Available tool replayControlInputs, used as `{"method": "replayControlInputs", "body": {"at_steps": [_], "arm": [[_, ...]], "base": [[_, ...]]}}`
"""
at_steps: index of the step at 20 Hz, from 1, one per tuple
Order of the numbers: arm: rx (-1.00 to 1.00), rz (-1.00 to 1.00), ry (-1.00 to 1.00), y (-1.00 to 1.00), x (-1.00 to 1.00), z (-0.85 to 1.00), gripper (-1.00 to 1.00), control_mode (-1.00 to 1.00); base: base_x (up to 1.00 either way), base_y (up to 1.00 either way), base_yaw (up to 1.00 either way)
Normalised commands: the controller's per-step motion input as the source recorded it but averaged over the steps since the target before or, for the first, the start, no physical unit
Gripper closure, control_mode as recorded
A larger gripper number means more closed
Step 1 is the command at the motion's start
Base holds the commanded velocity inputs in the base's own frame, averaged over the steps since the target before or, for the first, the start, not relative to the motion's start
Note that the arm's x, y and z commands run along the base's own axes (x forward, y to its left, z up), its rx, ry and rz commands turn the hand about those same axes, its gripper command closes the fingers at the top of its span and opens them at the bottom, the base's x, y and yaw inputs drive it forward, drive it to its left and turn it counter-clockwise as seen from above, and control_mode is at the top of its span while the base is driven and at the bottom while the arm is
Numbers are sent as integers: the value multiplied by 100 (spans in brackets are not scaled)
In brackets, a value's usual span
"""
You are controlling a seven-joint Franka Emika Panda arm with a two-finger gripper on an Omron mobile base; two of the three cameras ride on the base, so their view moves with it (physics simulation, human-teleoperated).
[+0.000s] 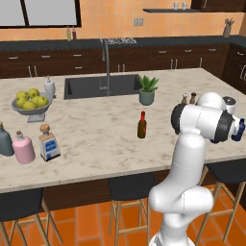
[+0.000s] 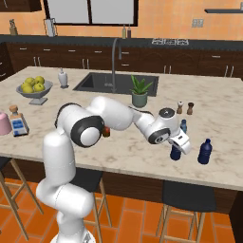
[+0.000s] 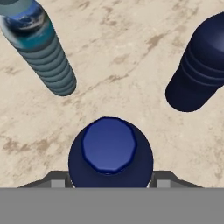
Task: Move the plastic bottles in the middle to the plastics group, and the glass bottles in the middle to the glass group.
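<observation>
The gripper (image 3: 109, 183) is clenched around the navy bottle (image 3: 110, 151), which stands on the bench (image 2: 142, 152) at its right end, between the teal bottle (image 3: 41, 48) and the blue bottle (image 3: 203, 61). The brown bottle (image 1: 142, 125) stands mid-bench; the square bottle (image 1: 49, 142) is beside the pink bottle (image 1: 23, 147).

The desk (image 1: 96, 139) is viewed from behind the arm, left and right, both views facing forward and down from mid range. The sink (image 1: 101, 86) and potted plant (image 1: 147, 90) are shared by both. The desk surface is viewed steeply down and close from the hand.
</observation>
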Motion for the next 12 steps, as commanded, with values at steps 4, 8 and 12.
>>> {"method": "replayControlInputs", "body": {"at_steps": [4, 8, 12], "arm": [[0, 0, 0, 0, 0, -2, 100, -100], [0, 0, 0, 0, 0, 0, -100, -100], [0, 0, 0, 0, 0, 0, -100, -100]], "base": [[0, 0, 0], [0, 0, 0], [0, 0, 0]]}}
